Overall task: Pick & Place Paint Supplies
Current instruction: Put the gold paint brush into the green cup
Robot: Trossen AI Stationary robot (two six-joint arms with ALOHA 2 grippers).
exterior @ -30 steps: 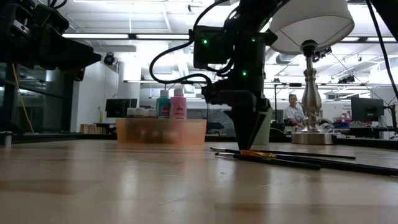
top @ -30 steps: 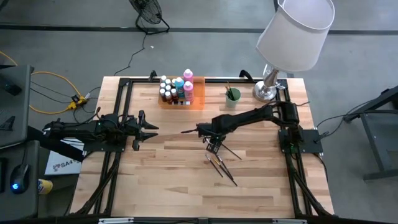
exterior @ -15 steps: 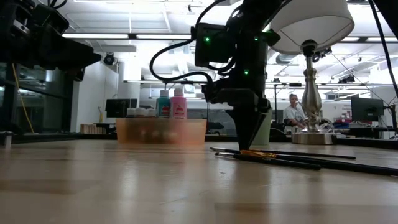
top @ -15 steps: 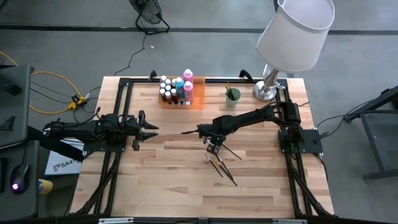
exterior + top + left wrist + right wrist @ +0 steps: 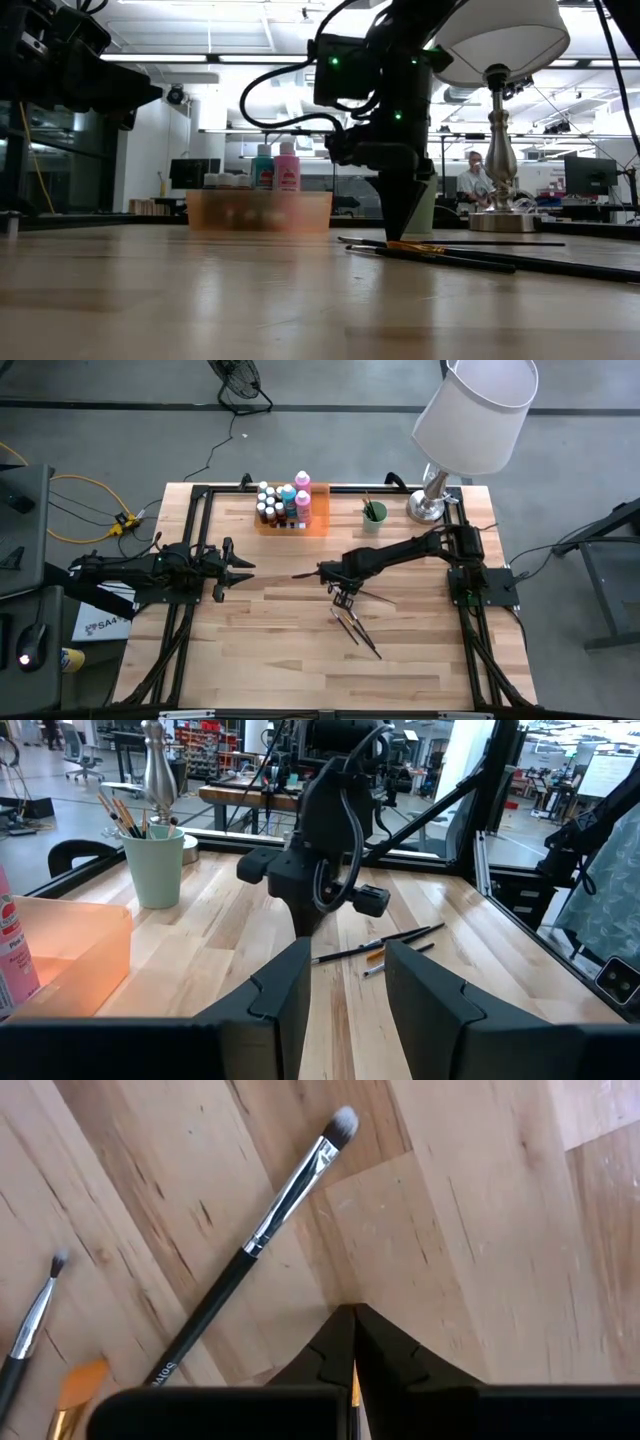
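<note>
Three thin dark paintbrushes lie flat on the wooden table at centre right: one with a grey tip, one with a small tip and an orange-tipped one. In the high view they show as a loose bundle. My right gripper points straight down among their far ends, shut, with a thin brush visible between its fingers. Paint bottles stand in the orange tray at the far edge. My left gripper waits open at the table's left. My right gripper stands with its shut fingertips down at the table, right beside the grey-tipped brush's handle. Whether they touch that brush I cannot tell; it lies flat on the wood, outside the fingers.
A pale green cup with brushes in it and a lamp stand at the far right. A black frame runs round the table. Bare wood lies between the two grippers and toward the near edge.
My right gripper has shut its fingers, staying where it was. The dark brush next to it has turned on the table, its right-hand end swinging toward the far edge.
</note>
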